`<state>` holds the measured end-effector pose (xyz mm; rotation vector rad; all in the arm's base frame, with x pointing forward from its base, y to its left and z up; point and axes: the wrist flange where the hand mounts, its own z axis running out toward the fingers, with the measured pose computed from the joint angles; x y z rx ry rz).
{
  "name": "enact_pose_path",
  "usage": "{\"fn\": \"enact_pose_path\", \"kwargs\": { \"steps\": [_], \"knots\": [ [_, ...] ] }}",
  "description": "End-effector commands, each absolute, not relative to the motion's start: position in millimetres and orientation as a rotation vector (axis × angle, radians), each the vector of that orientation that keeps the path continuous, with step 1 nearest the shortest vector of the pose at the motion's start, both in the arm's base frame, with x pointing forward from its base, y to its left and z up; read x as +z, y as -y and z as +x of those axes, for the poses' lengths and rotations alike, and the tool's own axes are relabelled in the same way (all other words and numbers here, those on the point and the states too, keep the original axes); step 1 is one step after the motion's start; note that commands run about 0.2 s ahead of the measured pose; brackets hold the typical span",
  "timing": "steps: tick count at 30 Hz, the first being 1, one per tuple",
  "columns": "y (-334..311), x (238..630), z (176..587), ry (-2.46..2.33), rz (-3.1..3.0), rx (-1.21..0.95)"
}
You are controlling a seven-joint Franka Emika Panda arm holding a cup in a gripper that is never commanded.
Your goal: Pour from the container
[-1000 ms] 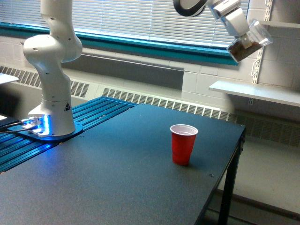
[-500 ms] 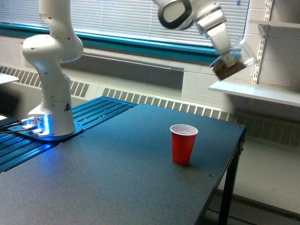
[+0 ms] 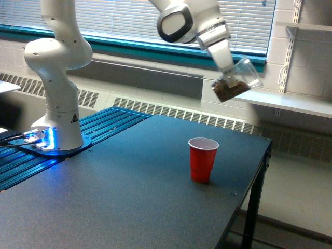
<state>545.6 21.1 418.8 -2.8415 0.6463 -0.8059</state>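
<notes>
The container [image 3: 236, 80] is a clear cup with brown bits in its lower end, held tilted in the air with its mouth up and toward the exterior view's right. My gripper [image 3: 228, 72] is shut on it, well above the table. A red cup [image 3: 203, 159] stands upright on the dark table [image 3: 129, 197], below and slightly toward the exterior view's left of the container. The red cup's inside looks empty from here.
The white arm base [image 3: 56, 104] stands at the table's left on a blue-lit plate. A white shelf [image 3: 290, 101] juts from the wall just behind the container. The table's right edge [image 3: 262, 171] lies close to the red cup.
The arm has carried the container down and toward the exterior view's left, from near the top right corner to above and right of the red cup. The red cup has not moved.
</notes>
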Motion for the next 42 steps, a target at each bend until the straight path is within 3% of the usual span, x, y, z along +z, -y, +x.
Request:
{"fn": "enact_pose_path", "kwargs": {
  "steps": [1, 21, 42],
  "knots": [
    [-7.7, 416.8, 524.9, -0.603, -2.866, -0.841],
    [16.6, 360.4, 458.8, -0.608, -2.963, -0.722],
    [28.2, 321.6, 422.9, -0.572, -3.085, -0.603]
  ]
}}
